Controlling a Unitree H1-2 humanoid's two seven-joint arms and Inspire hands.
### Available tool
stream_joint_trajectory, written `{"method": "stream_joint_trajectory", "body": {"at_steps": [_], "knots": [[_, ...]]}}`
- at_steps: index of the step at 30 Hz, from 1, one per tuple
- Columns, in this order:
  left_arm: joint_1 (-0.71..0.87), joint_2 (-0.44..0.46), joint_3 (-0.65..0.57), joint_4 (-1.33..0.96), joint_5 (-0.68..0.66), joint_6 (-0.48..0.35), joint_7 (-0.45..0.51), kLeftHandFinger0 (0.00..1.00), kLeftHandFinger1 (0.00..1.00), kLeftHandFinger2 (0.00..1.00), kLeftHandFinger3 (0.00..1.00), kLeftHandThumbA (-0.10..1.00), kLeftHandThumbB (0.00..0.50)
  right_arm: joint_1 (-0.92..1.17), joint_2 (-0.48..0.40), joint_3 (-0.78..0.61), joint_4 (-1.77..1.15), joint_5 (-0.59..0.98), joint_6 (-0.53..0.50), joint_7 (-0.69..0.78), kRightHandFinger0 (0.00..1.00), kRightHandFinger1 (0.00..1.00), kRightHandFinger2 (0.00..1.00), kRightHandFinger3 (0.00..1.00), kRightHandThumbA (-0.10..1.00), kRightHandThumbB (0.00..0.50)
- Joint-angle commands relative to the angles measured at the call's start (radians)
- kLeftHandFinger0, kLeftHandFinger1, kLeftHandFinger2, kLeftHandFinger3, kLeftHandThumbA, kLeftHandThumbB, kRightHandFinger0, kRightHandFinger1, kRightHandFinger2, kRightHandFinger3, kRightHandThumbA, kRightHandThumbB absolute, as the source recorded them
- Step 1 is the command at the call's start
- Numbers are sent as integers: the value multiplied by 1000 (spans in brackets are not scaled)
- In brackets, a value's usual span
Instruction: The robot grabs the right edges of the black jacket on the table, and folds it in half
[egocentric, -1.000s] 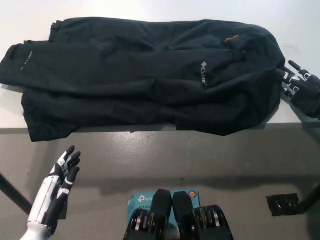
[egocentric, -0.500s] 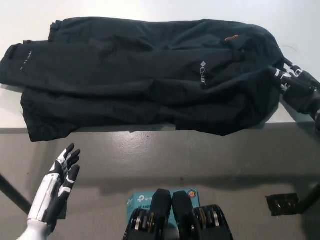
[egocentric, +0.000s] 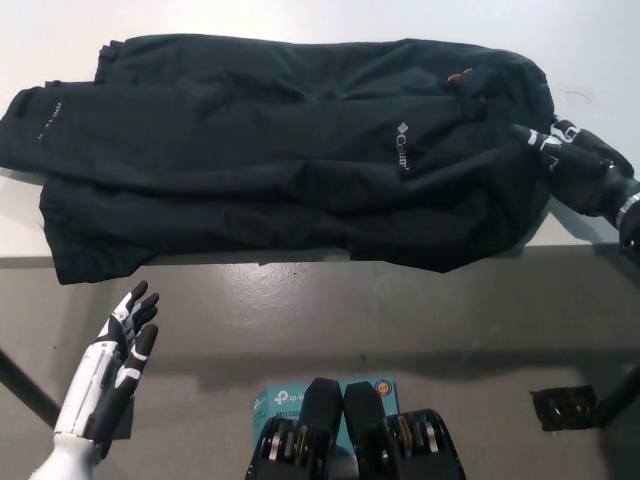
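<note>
The black jacket (egocentric: 290, 160) lies spread flat across the white table (egocentric: 600, 60), with a small white logo on its chest and its lower hem hanging slightly over the front edge. My black right hand (egocentric: 572, 165) lies at the jacket's right edge, its fingers (egocentric: 535, 138) stretched out onto the fabric, open, with no cloth pinched that I can see. My white left hand (egocentric: 112, 365) rests open at the lower left, below the table's front edge and apart from the jacket.
The table's front edge (egocentric: 250, 258) runs across the middle of the picture, with grey floor below it. A teal box (egocentric: 290, 402) lies on the floor at bottom centre, and a small black object (egocentric: 568, 408) at the lower right.
My right hand has slid left and slightly up from beside the jacket onto its right edge. The left hand has barely moved.
</note>
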Motion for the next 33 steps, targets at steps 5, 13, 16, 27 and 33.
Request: {"method": "stream_joint_trajectory", "body": {"at_steps": [5, 13, 16, 27, 33], "knots": [[-16, 5, 15, -41, 1, 2, 4, 1000, 1000, 1000, 1000, 867, 32, -87, -6, 48, 47, -23, 17, 113, 1000, 1000, 1000, 1000, 1000, 387], [-18, 7, 18, -48, -9, 1, -2, 1000, 1000, 1000, 1000, 863, 29, -102, 0, 90, 100, -59, 4, 125, 1000, 1000, 1000, 1000, 1000, 443], [-22, 9, 19, -48, -11, 2, -4, 1000, 1000, 1000, 1000, 865, 30, -117, -4, 126, 124, -93, -8, 121, 1000, 1000, 1000, 1000, 1000, 479], [-32, 8, 18, -49, -4, 8, -3, 1000, 1000, 1000, 1000, 890, 51, -166, 117, 323, 143, -390, -151, -392, 0, 175, 571, 417, -18, 299], [-35, 13, 19, -52, -8, 13, -7, 1000, 1000, 1000, 1000, 893, 55, -148, 149, 263, 136, -340, -209, -401, 0, 422, 758, 223, -100, 246]]}}
